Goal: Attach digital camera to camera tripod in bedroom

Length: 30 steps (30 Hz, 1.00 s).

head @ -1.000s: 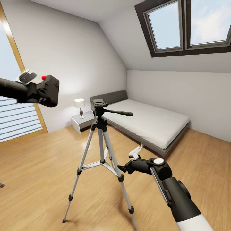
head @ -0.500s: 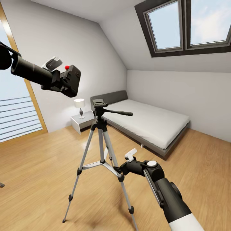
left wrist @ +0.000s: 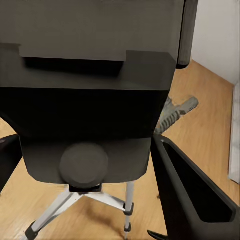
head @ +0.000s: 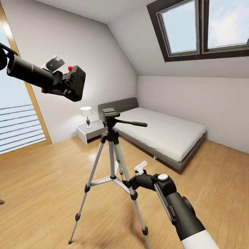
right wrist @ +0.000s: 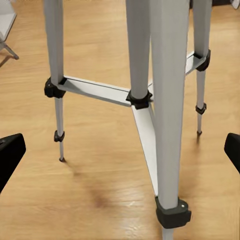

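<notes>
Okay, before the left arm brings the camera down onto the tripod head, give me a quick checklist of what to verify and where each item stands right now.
1. Digital camera held in the left claw: ok.
2. Camera upright, red button on top: roughly ok, slightly tilted.
3. Tripod head plate bare and free to receive the camera: ok.
4. Camera lined up over the plate: not ok, it is high and off to the left of it in the head view.
5. Camera tripod standing on all three legs: ok.
6. Right claw steadying a leg: cannot tell; it is open, close to a leg.
</notes>
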Tool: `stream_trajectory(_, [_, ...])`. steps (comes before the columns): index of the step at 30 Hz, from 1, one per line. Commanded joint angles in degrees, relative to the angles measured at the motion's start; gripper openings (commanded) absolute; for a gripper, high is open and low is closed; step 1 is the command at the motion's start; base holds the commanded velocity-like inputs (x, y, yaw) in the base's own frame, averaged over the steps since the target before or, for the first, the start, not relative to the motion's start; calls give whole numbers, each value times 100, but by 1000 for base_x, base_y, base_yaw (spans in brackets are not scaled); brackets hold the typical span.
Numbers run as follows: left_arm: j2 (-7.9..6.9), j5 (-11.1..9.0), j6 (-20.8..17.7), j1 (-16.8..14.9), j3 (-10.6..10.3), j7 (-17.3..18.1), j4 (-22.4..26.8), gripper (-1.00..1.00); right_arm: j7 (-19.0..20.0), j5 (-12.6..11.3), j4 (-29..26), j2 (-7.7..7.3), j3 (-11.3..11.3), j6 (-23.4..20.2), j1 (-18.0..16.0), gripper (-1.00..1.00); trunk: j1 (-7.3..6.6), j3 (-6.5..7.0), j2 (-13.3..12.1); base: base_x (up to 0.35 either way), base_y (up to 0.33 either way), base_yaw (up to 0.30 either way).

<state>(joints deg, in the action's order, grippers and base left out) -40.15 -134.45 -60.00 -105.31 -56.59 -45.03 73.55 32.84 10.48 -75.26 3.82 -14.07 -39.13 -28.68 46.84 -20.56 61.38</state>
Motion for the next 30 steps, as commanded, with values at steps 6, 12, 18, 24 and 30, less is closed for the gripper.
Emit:
stream_trajectory(6, [-10, -55, 0, 0, 100, -36, 23, -100, 47, 60, 1, 4, 1, -16, -6, 100, 3, -8, 5, 226, 191, 0])
stream_trajectory(12, [-10, -55, 0, 14, 125, -56, 34, -100, 47, 60, 9, 4, 1, -16, -6, 100, 3, -8, 5, 96, 80, 0])
stream_trajectory(18, [-10, -55, 0, 31, 124, -70, 42, -100, 47, 60, 11, 4, 1, -14, -6, 100, 3, -8, 5, 22, 18, 0])
stream_trajectory(24, [-10, -55, 0, 39, 120, -77, 44, -100, 47, 60, 11, -1, 3, -10, -6, 100, 3, -8, 5, 31, 4, 0])
stream_trajectory(30, [7, -55, 0, 43, 122, -84, 104, -100, 47, 62, 16, 4, 9, 29, -6, 100, 3, -8, 5, 175, 1, 0])
